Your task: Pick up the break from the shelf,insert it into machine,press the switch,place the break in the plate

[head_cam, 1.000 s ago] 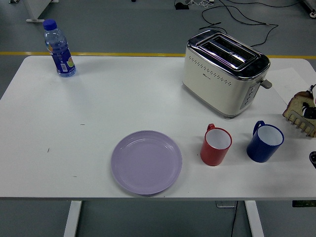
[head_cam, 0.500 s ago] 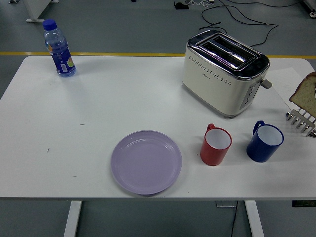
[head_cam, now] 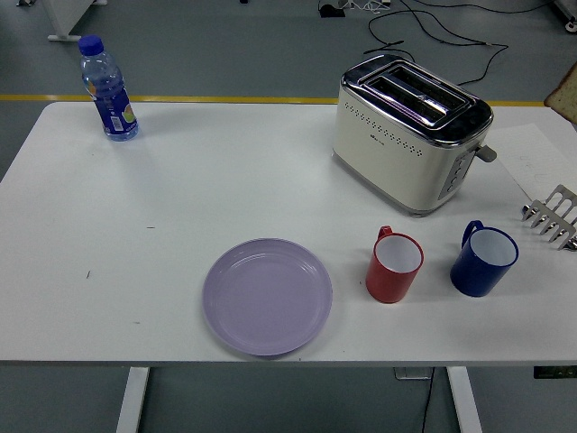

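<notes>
Lilac plate (head_cam: 267,296) sits nearest, at 6 o'clock on the white table (head_cam: 180,198). Red mug (head_cam: 394,266) and blue mug (head_cam: 483,259) stand at 4 o'clock, apart. Metal rack (head_cam: 552,216) lies at 3 o'clock, bare. Cream toaster (head_cam: 410,132) stands at 1 o'clock, slots vacant. Bread slice (head_cam: 564,96) shows at the right edge, cropped. Water bottle (head_cam: 107,88) stands at 11 o'clock. Fingers: cannot tell; no hand shows.

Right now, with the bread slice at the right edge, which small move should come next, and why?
Probably carry the bread slice leftward to above the toaster. The rack stands empty, both toaster slots look open and empty, and the plate holds nothing yet.
</notes>
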You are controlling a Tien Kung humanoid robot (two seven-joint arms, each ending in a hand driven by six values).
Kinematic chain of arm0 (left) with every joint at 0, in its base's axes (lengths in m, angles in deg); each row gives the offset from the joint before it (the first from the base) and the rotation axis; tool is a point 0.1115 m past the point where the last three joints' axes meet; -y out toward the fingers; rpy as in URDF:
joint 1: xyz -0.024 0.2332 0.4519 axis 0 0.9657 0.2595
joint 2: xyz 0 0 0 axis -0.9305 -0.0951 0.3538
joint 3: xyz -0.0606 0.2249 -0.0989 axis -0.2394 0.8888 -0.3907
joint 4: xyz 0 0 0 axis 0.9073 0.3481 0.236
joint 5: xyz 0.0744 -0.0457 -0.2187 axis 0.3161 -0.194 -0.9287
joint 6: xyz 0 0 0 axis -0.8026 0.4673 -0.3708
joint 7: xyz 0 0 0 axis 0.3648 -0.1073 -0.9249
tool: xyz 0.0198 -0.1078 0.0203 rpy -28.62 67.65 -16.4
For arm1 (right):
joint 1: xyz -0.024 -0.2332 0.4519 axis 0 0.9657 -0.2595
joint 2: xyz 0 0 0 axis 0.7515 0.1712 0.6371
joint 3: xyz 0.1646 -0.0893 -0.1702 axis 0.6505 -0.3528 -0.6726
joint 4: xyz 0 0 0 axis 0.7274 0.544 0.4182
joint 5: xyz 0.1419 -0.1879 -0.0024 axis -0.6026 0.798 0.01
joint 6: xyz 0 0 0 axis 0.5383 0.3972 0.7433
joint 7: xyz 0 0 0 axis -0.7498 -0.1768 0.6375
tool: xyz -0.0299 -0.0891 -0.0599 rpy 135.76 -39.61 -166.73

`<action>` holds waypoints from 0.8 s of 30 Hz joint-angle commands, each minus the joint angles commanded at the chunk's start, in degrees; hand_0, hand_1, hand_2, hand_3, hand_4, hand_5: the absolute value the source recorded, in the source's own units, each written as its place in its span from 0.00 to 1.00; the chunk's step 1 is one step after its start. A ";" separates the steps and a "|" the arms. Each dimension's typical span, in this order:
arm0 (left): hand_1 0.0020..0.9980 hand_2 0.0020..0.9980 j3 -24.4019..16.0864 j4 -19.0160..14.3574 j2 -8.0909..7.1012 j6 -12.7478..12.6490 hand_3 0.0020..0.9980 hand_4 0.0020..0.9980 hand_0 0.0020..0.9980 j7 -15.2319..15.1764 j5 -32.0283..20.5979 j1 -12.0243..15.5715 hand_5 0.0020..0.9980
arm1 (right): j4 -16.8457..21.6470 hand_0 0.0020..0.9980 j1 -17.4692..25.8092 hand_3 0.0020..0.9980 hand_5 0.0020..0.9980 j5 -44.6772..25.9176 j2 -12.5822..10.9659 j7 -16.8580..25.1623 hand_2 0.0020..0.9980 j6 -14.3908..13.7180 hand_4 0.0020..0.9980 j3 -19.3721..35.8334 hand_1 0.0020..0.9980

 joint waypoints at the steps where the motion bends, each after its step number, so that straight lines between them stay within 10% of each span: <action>1: 0.59 0.59 -0.01 0.00 0.01 0.01 0.60 0.33 0.65 0.02 -0.02 -0.02 0.95 | 0.12 0.26 -1.42 0.50 0.00 0.14 0.17 -0.10 0.42 0.20 0.47 -0.86 0.35; 24: 0.59 0.59 1.66 0.00 0.07 -0.14 0.60 0.33 0.66 -0.02 -1.94 -0.44 0.95 | -8.51 0.25 -22.58 0.49 0.00 2.01 16.49 -0.71 0.41 -0.50 0.48 -18.09 0.34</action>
